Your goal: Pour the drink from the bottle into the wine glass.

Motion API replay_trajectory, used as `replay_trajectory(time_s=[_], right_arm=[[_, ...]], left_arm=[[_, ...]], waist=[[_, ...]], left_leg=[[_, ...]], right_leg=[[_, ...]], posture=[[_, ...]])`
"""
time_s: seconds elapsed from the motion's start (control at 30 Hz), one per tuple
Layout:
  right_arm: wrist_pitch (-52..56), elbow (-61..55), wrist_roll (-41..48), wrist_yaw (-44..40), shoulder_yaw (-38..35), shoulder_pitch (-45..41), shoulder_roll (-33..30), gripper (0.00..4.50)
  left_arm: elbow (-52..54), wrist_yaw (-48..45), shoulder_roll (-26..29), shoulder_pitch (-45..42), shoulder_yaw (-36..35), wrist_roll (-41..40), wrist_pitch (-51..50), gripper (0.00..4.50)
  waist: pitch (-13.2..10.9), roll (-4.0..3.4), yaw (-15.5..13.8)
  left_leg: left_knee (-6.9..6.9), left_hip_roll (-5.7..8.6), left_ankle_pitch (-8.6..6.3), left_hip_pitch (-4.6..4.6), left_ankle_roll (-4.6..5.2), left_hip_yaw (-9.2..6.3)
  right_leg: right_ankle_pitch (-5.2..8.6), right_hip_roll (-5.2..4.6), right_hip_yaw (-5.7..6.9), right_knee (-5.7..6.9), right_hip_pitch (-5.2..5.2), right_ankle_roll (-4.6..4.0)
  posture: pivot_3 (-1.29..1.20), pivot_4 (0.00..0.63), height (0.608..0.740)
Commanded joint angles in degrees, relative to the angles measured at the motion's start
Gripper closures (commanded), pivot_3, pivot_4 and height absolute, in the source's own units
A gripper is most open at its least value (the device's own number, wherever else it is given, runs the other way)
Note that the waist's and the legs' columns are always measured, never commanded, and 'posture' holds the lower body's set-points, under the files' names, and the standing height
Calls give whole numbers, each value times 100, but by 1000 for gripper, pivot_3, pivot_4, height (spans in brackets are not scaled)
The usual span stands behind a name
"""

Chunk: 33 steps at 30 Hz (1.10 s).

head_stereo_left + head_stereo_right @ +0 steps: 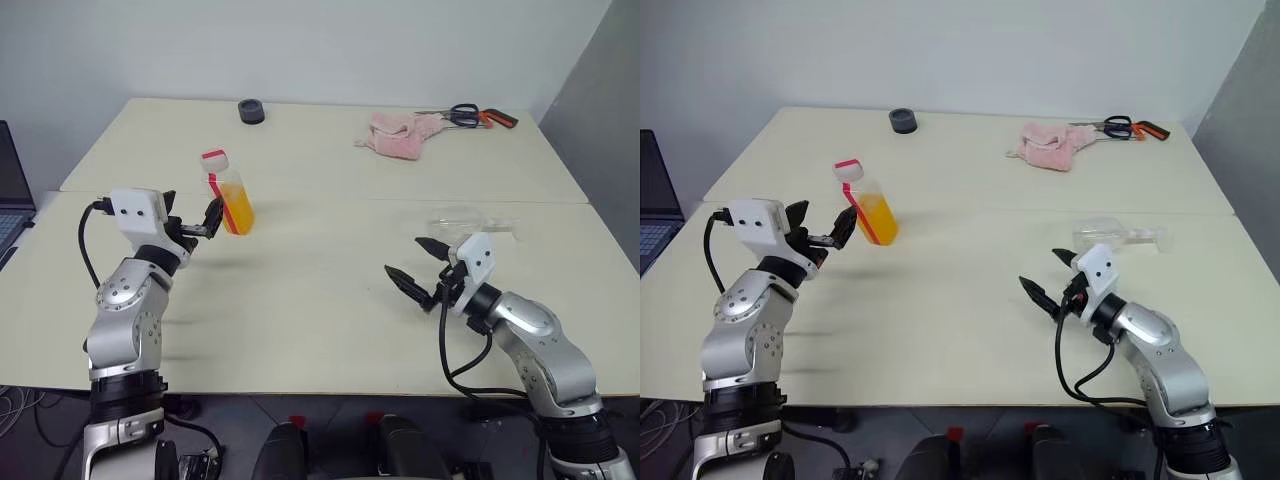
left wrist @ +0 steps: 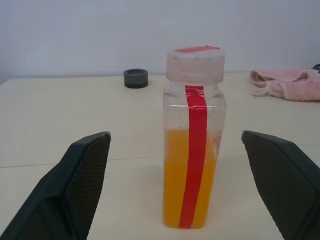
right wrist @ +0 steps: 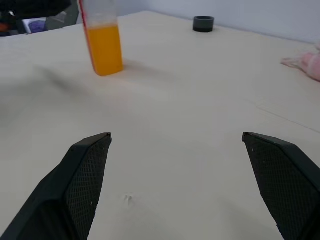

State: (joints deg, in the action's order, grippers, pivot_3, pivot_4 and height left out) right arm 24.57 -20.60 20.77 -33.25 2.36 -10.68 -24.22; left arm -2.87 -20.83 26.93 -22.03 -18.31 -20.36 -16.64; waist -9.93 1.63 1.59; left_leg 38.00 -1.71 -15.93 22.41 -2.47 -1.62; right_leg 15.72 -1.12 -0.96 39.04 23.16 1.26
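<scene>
The bottle (image 1: 228,193) stands upright on the left half of the table, with a red-and-white cap and a red strip down its side. The orange drink (image 2: 171,175) fills about its lower half. My left gripper (image 1: 194,224) is open just short of the bottle and level with it; in the left wrist view the bottle stands a little beyond the two spread fingers. The wine glass (image 1: 1108,234) seems to lie on its side on the right half of the table. My right gripper (image 1: 405,256) hangs open in front of the glass, pointing left toward the bottle, with nothing in it.
A black ring (image 1: 251,111) sits at the far edge. A pink cloth (image 1: 398,135) and scissors (image 1: 476,116) lie at the back right. A laptop (image 1: 10,200) stands off the left side. A seam (image 1: 350,198) runs across the table (image 1: 320,300).
</scene>
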Motion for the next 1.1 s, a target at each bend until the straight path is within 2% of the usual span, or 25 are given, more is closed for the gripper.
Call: replay_trajectory(time_s=[0.03, 0.43, 0.87, 1.1], right_arm=[[187, -300, 204, -104, -58, -178, -73, 0], [283, -254, 294, -65, -131, -492, -45, 0], [275, -210, 305, -46, -102, -656, 11, 0], [233, -365, 632, -352, -109, -724, 45, 0]], left_arm=[[-214, -253, 193, -284, 60, -39, -113, 14], [-1224, -583, 237, -1022, 448, 342, 155, 14], [-2267, -588, 192, -1739, 490, 549, 587, 14], [-2807, -798, 278, -2062, 538, 649, 767, 14]], waist=[[0, 0, 0], [-1, 1, 0], [-1, 1, 0], [-1, 1, 1]], left_leg=[[0, 0, 0, 0, 0, -1], [1, 0, 0, 4, 0, 0], [2, 1, 0, 8, 0, -2], [3, 1, 0, 10, -1, -2]], right_leg=[[0, 0, 1, 0, 0, 0], [0, 0, 1, -1, 3, 0], [0, -1, 4, -1, 5, 0], [0, -1, 5, -1, 6, 0]], posture=[[0, 150, 740], [0, 150, 740], [0, 150, 740], [0, 150, 740]])
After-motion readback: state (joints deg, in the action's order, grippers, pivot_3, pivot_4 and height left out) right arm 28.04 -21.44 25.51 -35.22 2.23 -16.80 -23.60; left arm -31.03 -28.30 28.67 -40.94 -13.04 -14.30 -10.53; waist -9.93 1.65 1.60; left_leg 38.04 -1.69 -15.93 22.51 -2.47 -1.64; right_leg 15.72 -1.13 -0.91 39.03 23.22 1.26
